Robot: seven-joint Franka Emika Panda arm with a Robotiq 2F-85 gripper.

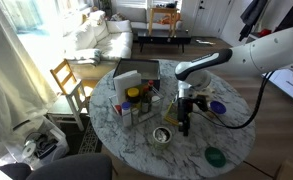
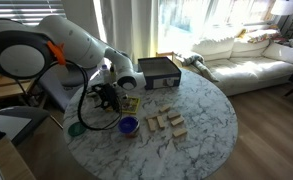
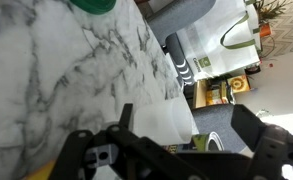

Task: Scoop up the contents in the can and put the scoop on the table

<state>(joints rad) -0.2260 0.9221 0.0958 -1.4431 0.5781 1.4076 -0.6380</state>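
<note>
The silver can (image 1: 162,134) stands on the round marble table (image 1: 234,140) near its front edge. My gripper (image 1: 185,120) points mostly sideways over the table just beside the can. In the wrist view the fingers of the gripper (image 3: 186,122) are spread apart. A blurred white scoop-like thing (image 3: 158,118) sits between them, next to one finger, with a gap to the other. A round rim below it (image 3: 209,140) may be the can. In an exterior view the gripper (image 2: 106,97) and the can are both in sight.
A purple bowl (image 1: 218,107) and a flat green lid (image 1: 216,156) lie near the gripper. Bottles and a box (image 1: 147,68) crowd one side of the table. Wooden blocks (image 2: 167,122) and a black case (image 2: 156,70) also sit on the table. Chairs and a sofa stand around it.
</note>
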